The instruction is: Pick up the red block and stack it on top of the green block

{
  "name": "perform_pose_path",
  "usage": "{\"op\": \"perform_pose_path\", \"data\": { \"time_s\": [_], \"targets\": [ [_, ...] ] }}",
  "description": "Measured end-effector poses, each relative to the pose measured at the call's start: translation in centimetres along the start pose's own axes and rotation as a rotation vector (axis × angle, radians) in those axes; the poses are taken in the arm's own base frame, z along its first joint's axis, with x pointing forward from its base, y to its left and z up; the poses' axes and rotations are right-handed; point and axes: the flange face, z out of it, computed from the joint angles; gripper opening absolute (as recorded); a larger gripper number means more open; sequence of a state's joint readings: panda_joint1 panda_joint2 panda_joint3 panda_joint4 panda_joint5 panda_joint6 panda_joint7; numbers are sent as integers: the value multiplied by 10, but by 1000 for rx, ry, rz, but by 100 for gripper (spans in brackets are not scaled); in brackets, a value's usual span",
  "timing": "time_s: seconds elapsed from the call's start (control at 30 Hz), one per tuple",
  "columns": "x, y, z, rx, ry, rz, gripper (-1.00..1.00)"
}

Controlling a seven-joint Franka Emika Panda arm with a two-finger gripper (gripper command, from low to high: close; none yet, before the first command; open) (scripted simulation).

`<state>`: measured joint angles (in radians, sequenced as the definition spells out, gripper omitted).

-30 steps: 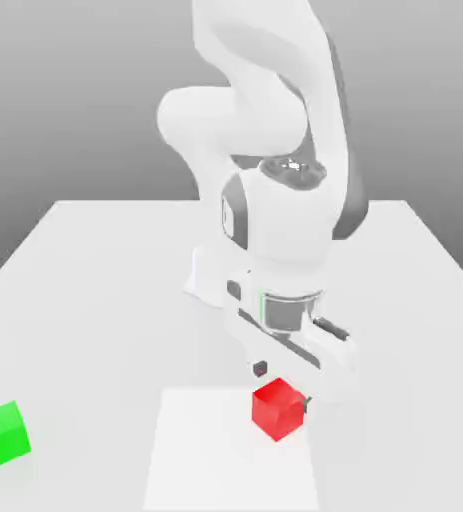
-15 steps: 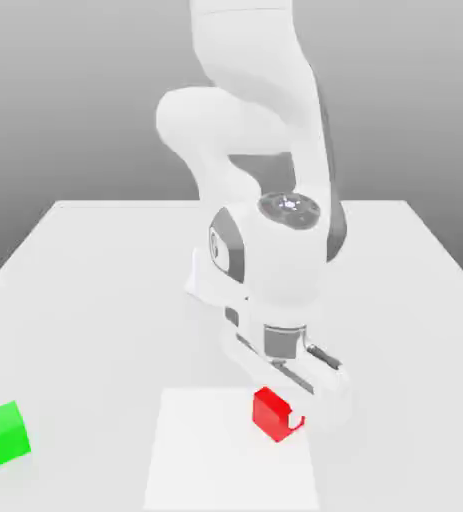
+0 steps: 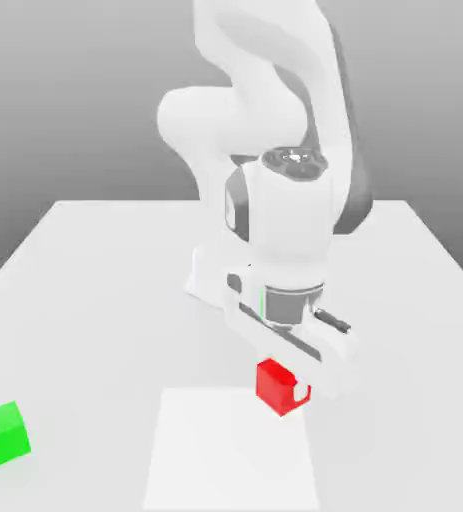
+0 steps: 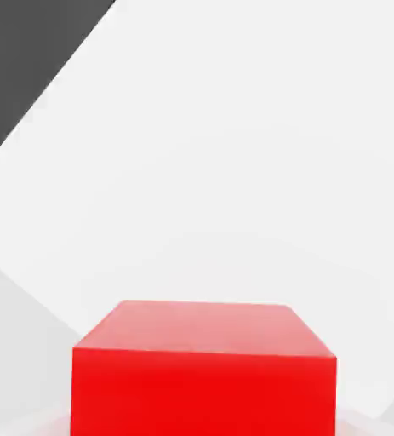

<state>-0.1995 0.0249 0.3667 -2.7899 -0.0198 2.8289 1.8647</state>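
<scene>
The gripper (image 3: 283, 388) is clamping tight on the red block (image 3: 272, 383), its fingers pressing opposite faces, and the block is hanging clear of the tabletop (image 3: 95, 290), above the paler square patch (image 3: 225, 460) near the front edge. In the hand view the red block (image 4: 204, 366) is sitting close under the camera with bare tabletop beyond it. The green block (image 3: 2, 433) is resting by itself near the front corner on the exterior view's left, well apart from the red one. By my reading the pick-up is done and the carrying stage is beginning. The next move is calling for a sideways carry toward that corner, keeping the block high enough to pass over the green one, then squaring it up above the green top face before lowering and letting go.
</scene>
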Motion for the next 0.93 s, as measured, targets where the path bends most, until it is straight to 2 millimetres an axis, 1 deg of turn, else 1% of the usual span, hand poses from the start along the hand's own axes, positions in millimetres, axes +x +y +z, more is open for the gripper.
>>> {"op": "perform_pose_path", "data": {
  "time_s": [0.13, 0.23, 0.3, 0.33, 0.37, 0.4, 0.43, 0.5, 0.57, 0.63, 0.67, 0.7, 0.73, 0.8, 0.83, 0.93],
  "targets": [
    [2, 4, -6, -10, 4, 4, -100],
    [8, -16, -15, -8, -12, 105, -100],
    [18, -29, -20, -6, -20, 177, -100],
    [27, -35, -22, -5, -22, 222, -100],
    [42, -41, -24, -4, -24, 278, -100],
    [63, -48, -26, -3, -25, 350, -100],
    [91, -54, -28, -2, -26, 438, -100],
    [162, -63, -32, 1, -25, 651, -100],
    [232, -65, -37, 2, -19, 871, -100],
    [294, -63, -40, 0, -7, 1072, -100],
    [320, -63, -38, -2, 1, 1161, -100],
    [339, -63, -30, -3, 7, 1226, -100],
    [349, -63, -18, -3, 11, 1259, -100],
    [356, -62, 8, -4, 14, 1283, -100],
    [357, -61, 17, -5, 15, 1287, 100],
    [357, -61, 17, -5, 15, 1287, 100]
  ]
}}
